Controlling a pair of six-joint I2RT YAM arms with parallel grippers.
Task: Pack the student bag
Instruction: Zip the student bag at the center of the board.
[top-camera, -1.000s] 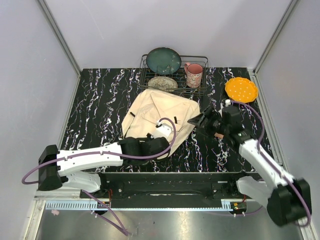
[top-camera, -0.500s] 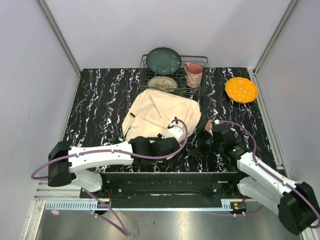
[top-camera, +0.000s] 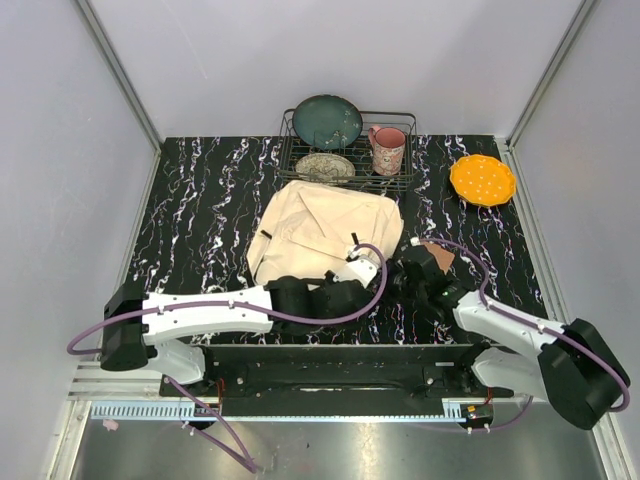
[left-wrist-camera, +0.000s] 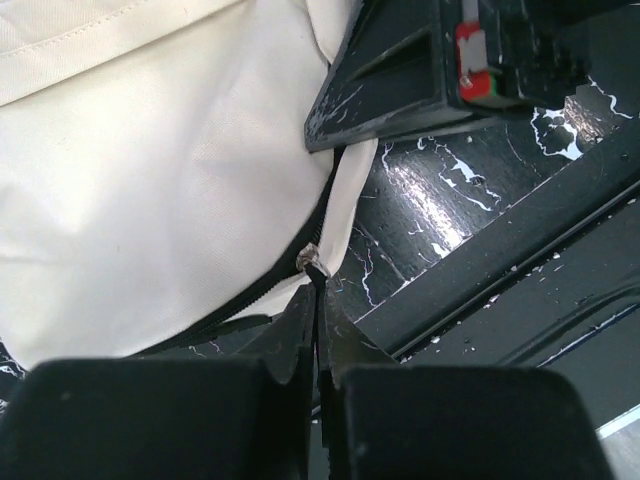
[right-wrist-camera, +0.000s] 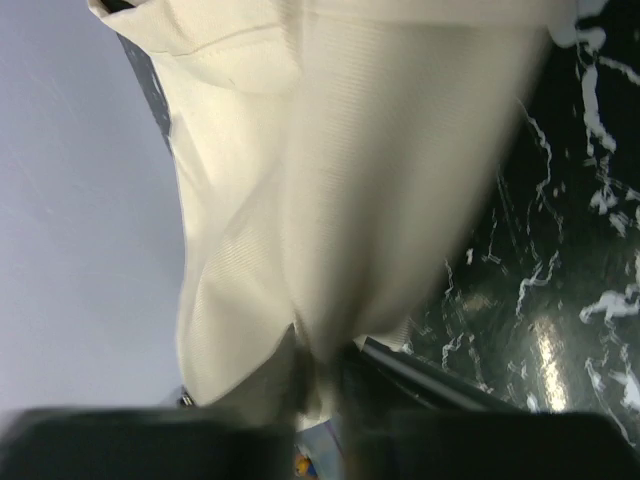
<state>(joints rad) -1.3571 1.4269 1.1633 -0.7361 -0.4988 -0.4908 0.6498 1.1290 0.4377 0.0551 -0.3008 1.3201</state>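
The student bag (top-camera: 320, 225), a big cream canvas backpack, lies flat in the middle of the table. My left gripper (top-camera: 362, 272) is at its near right corner, shut on the metal zipper pull (left-wrist-camera: 313, 258) at the end of the black zipper. In the left wrist view the bag (left-wrist-camera: 150, 180) fills the upper left. My right gripper (top-camera: 398, 272) sits just right of the left one, its fingers (left-wrist-camera: 400, 90) against the bag's edge. In the right wrist view, which is blurred, the right gripper (right-wrist-camera: 325, 375) is shut on a fold of the cream fabric (right-wrist-camera: 350, 150).
A wire dish rack (top-camera: 395, 180) stands behind the bag with a dark green plate (top-camera: 327, 121), a patterned plate (top-camera: 324, 166) and a pink mug (top-camera: 387, 150). An orange plate (top-camera: 482, 179) lies at the back right. A black rail (left-wrist-camera: 520, 270) runs along the near edge.
My right gripper swung left and toward me to the bag's near right corner and closed on the fabric. My left gripper slid right along the bag's edge with the zipper pull.
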